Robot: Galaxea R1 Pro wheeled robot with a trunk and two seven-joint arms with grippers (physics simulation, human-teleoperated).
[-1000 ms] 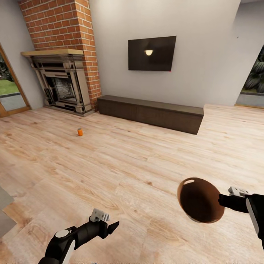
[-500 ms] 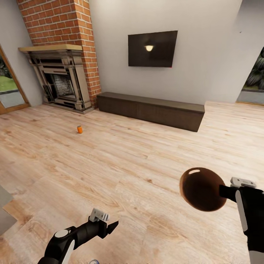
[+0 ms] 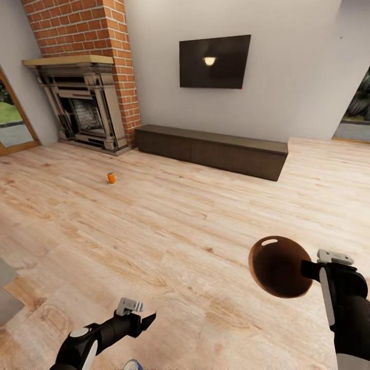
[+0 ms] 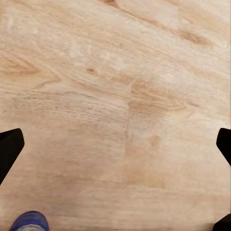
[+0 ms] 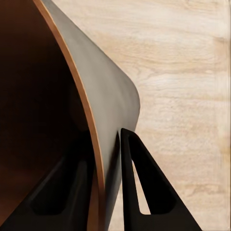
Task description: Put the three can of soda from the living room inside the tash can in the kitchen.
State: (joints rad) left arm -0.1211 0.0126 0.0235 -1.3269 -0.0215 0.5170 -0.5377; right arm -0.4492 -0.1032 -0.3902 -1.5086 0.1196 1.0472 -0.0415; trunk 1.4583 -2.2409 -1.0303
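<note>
Your right gripper (image 3: 307, 269) pinches the trash can (image 3: 277, 266) rim: thin, stiff, probably light, so keep it level. Left gripper (image 3: 146, 322) is spread; take the blue can (image 3: 133, 365) round its middle, likely slick and easily dented.

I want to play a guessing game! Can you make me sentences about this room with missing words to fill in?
The right gripper pinches the rim of the brown ____.
The orange can stands on the wooden ____.
The left gripper is ____ and holds nothing.
The TV hangs above the long dark ____.

Missing words: bin, floor, open, bench
</note>
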